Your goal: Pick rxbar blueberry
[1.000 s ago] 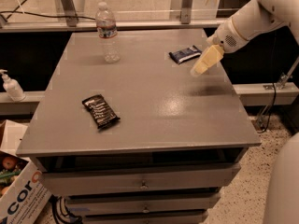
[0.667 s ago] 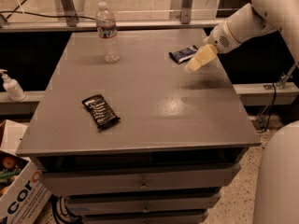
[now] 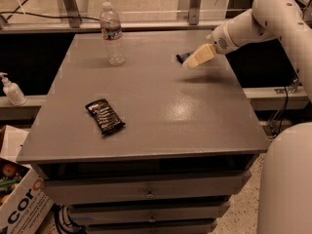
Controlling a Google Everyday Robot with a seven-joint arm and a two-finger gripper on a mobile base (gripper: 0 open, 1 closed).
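Note:
The rxbar blueberry [image 3: 182,58] lies flat on the grey table top [image 3: 161,106] near its far right part; only its dark left end shows, the rest is hidden behind my gripper. My gripper [image 3: 191,63], with cream-coloured fingers, hangs right over the bar, reaching in from the white arm [image 3: 253,21] at the right. A black-wrapped bar with white text lines [image 3: 104,116] lies at the front left of the table, well apart from the gripper.
A clear water bottle [image 3: 111,33] stands upright at the far left of the table. A soap dispenser [image 3: 11,89] stands on a ledge at the left. A cardboard box [image 3: 19,204] sits on the floor at the lower left. Drawers run under the table top.
My gripper has moved left and a little away from me, from beside the bar's right end to over the bar, now covering most of it. The bars and the bottle have not moved.

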